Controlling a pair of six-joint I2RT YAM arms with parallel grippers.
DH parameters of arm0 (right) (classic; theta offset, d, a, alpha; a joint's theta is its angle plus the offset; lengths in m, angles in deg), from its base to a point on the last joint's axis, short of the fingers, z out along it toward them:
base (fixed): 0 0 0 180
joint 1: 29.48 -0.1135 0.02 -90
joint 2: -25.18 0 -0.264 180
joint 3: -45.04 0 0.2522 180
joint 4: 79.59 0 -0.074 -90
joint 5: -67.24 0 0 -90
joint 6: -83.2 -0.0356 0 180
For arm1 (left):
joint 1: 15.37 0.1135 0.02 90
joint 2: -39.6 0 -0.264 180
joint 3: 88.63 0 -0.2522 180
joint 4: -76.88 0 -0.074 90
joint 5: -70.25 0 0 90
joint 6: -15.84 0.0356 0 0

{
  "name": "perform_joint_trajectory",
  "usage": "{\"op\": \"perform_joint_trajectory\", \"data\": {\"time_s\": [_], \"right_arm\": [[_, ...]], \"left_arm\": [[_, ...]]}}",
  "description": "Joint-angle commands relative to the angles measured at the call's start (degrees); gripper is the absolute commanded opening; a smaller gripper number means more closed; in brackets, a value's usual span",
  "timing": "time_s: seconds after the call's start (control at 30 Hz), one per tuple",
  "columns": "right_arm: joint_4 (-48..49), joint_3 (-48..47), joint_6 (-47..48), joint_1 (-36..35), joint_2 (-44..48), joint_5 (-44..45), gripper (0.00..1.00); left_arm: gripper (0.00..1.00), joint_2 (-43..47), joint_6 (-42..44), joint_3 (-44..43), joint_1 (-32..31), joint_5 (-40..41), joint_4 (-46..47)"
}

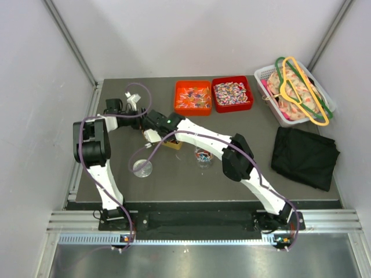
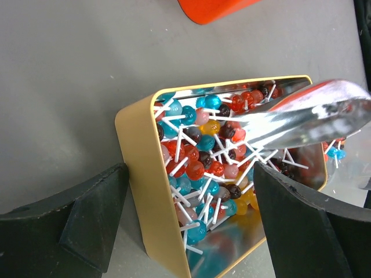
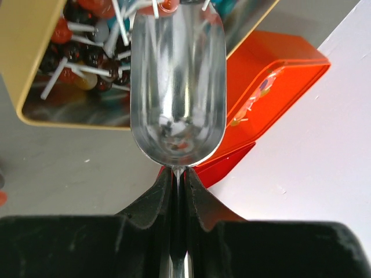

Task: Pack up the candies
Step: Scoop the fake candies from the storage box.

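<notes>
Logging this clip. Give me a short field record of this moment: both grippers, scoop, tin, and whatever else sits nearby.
left gripper: fingers spread either side of gold tin; contact unclear
right gripper: shut on scoop handle
scoop: bowl looks empty, tip among candies in tin
jar: clear, some candies inside; lid lies apart from it
far edge: orange tray and red tray, both holding sweets
right side: basket with hangers, black cloth

White arms (image 1: 200, 138), black joints (image 1: 93, 149), purple cables (image 1: 141, 155).
</notes>
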Motion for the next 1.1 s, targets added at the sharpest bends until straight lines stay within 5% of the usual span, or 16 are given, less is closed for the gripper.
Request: {"op": "perform_joint_trajectory", "data": {"time_s": [0.0, 1.07], "right_arm": [[3.0, -2.9, 1.5, -1.6, -1.8, 0.5, 0.00], [-2.3, -3.8, 2.6, 1.0, 4.8, 3.8, 0.00]], "left_arm": [[0.92, 0.9, -0.7, 1.3, -0.4, -2.6, 3.7], [0.99, -0.5, -6.9, 0.3, 0.4, -13.0, 7.4]]}}
